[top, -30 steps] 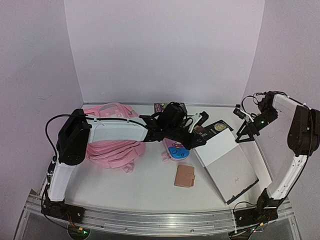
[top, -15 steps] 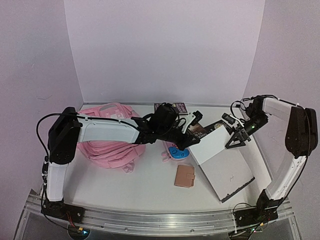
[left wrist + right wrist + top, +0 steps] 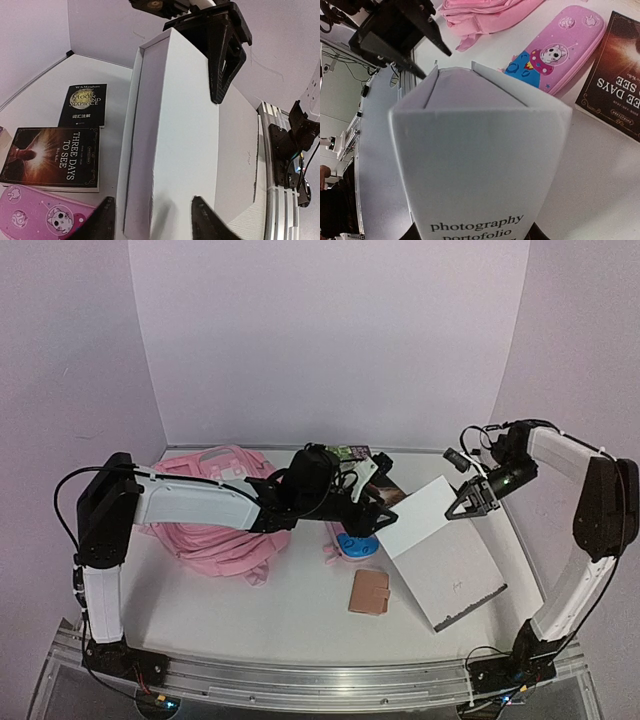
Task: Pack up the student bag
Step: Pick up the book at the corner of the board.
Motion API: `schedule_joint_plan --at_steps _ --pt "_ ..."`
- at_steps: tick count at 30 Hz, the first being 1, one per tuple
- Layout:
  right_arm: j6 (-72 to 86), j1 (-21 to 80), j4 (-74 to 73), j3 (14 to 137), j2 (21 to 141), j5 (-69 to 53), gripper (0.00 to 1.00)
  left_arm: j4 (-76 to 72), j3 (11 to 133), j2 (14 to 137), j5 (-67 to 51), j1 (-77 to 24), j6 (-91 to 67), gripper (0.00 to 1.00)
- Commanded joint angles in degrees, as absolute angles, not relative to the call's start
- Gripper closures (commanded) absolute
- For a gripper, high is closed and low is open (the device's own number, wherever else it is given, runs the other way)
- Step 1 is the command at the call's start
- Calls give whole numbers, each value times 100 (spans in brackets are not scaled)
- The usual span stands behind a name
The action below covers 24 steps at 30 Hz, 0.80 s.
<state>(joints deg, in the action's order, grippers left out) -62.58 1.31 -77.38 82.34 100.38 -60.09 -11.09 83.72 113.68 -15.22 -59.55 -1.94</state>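
A: Where's the bag?
B: One pink backpack (image 3: 215,535), slumped at the back-left of the tabletop (image 3: 290,625). The left arm reaches across its right side. It's well apart from the white portfolio (image 3: 445,555).

A: Jaws?
B: Right gripper (image 3: 462,504): jaws clenched on the portfolio's top edge. That end is raised and the low end rests on the tabletop. Left gripper (image 3: 152,219): jaws apart, one either side of the portfolio's near edge. Can't tell if they press on it.

A: Counts?
B: 1 backpack, 1 portfolio, 1 pencil case, 1 wallet, 2 readable books, 2 arms.

A: Layout?
B: The pencil case (image 3: 356,545) is pink with a blue cartoon patch. It sits just beside the portfolio's left edge, under the left wrist. The wallet (image 3: 369,592) is brown and lies flat, nearer the arm bases than the pencil case and apart from it.

A: Books?
B: Three Days to See (image 3: 52,157) lies flat just beside the pencil case. The Moon and Sixpence (image 3: 84,104) is next to it, further toward the right wall. Both are dark and face up.

A: Anything else?
B: One more flat cover (image 3: 350,452) at the back edge, mostly behind the left arm. Can't read it.
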Motion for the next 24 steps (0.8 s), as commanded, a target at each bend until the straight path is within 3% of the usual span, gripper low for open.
schedule_joint_plan --at_steps 1,4,5,14,20,24 --pt "-5868 176 -9484 8792 9511 -6384 100 -674 8969 10881 -1285 -5924 -218 27" --pt "-5745 178 -9489 8989 9283 -6489 100 -106 9127 10704 -1284 -5902 -309 3" --pt "-5706 191 -9487 9052 9204 -6520 100 45 9154 10623 -1378 -5869 -376 1" --pt "-5586 972 -9477 9358 8760 -6438 100 1611 9553 10292 -2130 -5625 -626 0" --pt "-5665 1466 -9469 9598 8932 -6259 100 1628 9569 10487 -3412 -5625 -995 1" --pt "-5720 1796 -9466 9760 9039 -6144 100 1503 9569 10612 -3989 -5625 -1208 17"
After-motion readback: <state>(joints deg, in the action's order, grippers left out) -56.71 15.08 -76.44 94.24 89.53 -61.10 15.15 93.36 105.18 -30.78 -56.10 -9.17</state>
